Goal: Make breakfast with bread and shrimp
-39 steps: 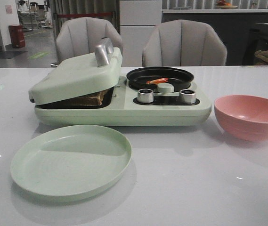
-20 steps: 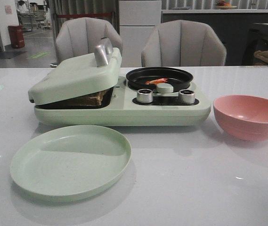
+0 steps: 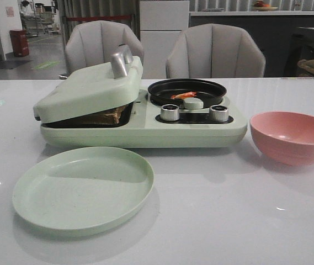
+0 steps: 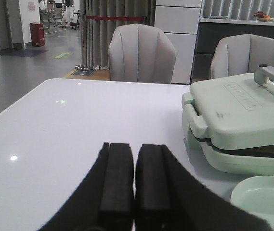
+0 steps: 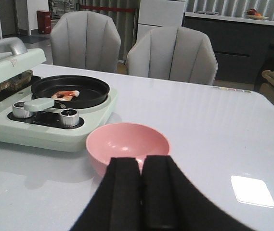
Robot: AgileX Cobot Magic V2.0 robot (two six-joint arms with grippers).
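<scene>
The bread [image 3: 112, 115] lies inside the pale green breakfast maker [image 3: 140, 130], under its nearly lowered lid [image 3: 88, 88]; only a brown edge shows, also in the right wrist view [image 5: 9, 82]. The shrimp [image 3: 185, 95] lie in the black pan [image 3: 187, 88] on the maker's right side, and show in the right wrist view [image 5: 64, 95]. My left gripper [image 4: 134, 147] is shut and empty, low over the table left of the maker. My right gripper [image 5: 141, 161] is shut and empty, just in front of the pink bowl [image 5: 127, 144]. Neither gripper shows in the front view.
A pale green plate [image 3: 83, 187] lies on the white table [image 3: 228, 221] in front of the maker. The pink bowl [image 3: 292, 137] stands to the maker's right. Two knobs [image 3: 170, 112] sit on the maker's front. Two grey chairs [image 3: 214, 51] stand behind the table.
</scene>
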